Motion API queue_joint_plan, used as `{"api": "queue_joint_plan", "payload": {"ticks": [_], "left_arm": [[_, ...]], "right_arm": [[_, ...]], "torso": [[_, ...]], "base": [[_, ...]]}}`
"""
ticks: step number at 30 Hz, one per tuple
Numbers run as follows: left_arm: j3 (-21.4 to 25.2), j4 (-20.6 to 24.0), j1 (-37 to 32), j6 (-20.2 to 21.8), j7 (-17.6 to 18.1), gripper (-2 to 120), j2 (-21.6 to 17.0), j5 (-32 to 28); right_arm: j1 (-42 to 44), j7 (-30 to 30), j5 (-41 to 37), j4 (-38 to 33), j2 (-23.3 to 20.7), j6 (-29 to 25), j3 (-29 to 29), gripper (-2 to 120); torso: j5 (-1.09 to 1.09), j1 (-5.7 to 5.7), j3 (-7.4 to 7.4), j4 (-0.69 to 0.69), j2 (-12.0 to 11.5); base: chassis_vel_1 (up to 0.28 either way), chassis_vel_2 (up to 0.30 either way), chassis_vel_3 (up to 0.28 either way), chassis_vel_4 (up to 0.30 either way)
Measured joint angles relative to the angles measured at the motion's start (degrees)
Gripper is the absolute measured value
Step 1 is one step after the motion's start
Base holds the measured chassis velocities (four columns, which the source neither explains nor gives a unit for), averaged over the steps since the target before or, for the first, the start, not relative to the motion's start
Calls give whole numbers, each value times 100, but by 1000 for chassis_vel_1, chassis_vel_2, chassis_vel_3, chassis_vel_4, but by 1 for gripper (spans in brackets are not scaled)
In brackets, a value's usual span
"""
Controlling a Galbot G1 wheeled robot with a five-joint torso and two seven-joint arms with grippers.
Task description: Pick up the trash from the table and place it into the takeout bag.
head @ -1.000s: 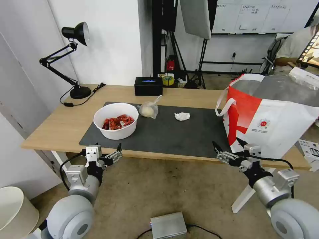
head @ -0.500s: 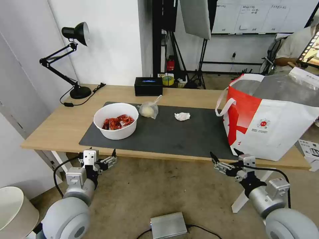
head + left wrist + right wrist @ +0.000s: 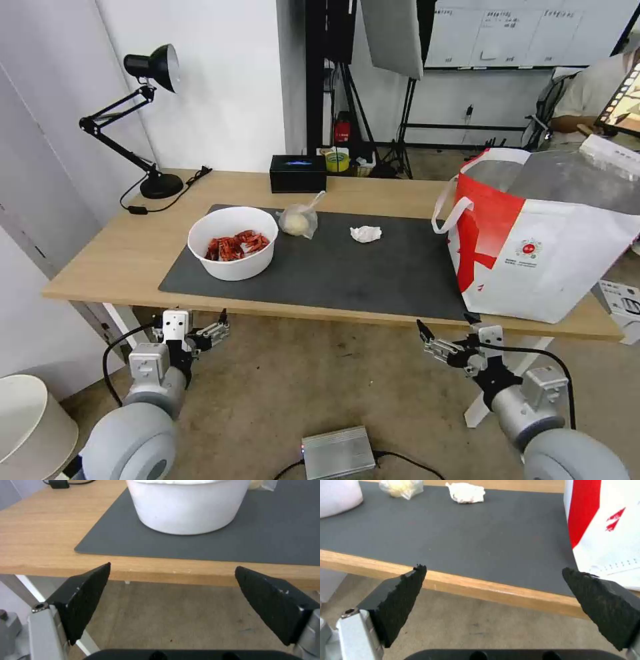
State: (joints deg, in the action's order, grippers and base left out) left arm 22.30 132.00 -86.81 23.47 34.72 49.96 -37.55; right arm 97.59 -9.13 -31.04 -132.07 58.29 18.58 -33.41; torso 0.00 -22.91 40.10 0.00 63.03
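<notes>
Meanwhile both arms have sunk lower and drawn back from the long light-wood table [image 3: 127, 250] over the last second. The left gripper [image 3: 215, 325] and right gripper [image 3: 445, 333] now hang below its front edge, jaws spread wide and empty. On the dark grey mat [image 3: 347, 267] the white round bowl of red shells [image 3: 233, 242], knotted clear bag [image 3: 298, 219] and crumpled white tissue [image 3: 366, 233] lie untouched, well apart from the white-and-red takeout bag [image 3: 540, 247]. Apparently no pickup is under way.

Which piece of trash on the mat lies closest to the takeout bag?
The crumpled tissue. The knotted clear bag and the bowl sit farther from the takeout bag.
</notes>
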Motion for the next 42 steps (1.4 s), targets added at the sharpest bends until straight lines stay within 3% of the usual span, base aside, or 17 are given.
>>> {"api": "queue_joint_plan", "payload": {"ticks": [23,37,42], "left_arm": [[-42,-57,6,-21,-9,100,8,7],[-264,-37,222,15,30,100,-114,-97],[-217,16,114,52,67,100,-70,-104]], "right_arm": [[-107,-228,-181,-9,-61,214,122,100],[-1869,344,-986,549,-732,-37,638,100],[-2860,263,-1225,1173,-920,74,1308,100]], "torso": [[0,0,0,-1,0],[1,-1,1,-1,-1],[1,-1,1,-1,-1]], "base": [[0,0,0,0],[0,0,0,0],[0,0,0,0]]}}
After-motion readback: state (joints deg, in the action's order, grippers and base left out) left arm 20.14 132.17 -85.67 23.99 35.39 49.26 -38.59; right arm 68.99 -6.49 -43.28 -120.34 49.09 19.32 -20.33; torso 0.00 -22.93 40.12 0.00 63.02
